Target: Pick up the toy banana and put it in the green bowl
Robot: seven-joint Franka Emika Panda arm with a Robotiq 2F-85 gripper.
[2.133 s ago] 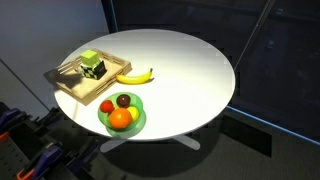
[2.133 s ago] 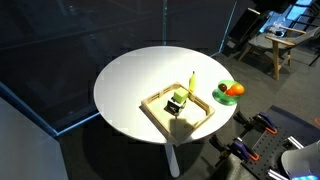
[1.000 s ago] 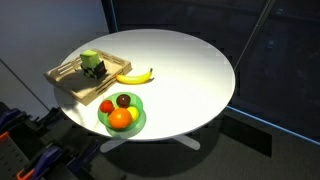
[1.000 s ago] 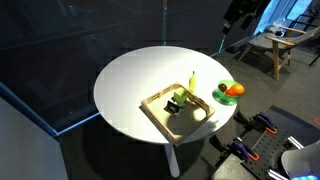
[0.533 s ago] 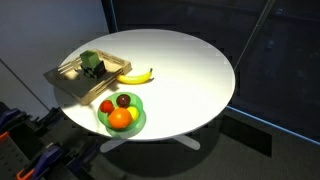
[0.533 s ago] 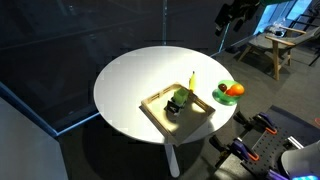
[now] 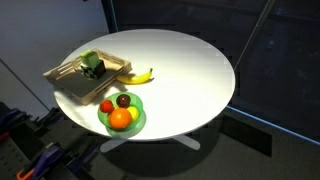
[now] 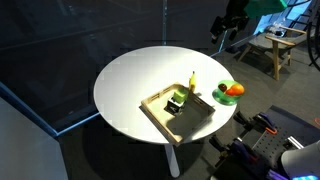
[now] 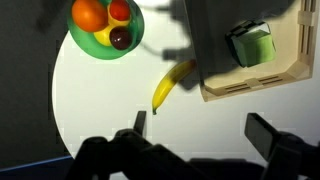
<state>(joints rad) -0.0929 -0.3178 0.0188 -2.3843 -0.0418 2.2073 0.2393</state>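
The toy banana [image 7: 137,75] lies on the round white table between the wooden tray and the green bowl [image 7: 141,118]. It also shows in an exterior view [image 8: 193,81] and in the wrist view [image 9: 170,85]. The green bowl [image 8: 220,97] holds an orange, a red fruit and a dark one, and it shows at the top left of the wrist view [image 9: 85,45]. My gripper [image 9: 200,125] is open and empty, high above the table, with the banana beyond its left finger. It hangs at the top right in an exterior view [image 8: 229,22].
A wooden tray [image 7: 65,80] with a green block [image 7: 91,62] stands beside the banana; it also shows in the wrist view [image 9: 250,80]. A dark shadow lies over part of it. A chair and dark partitions stand around the table.
The arm has moved left and down at the top right of an exterior view. Its shadow has slid over the tray. The banana and bowl have not moved.
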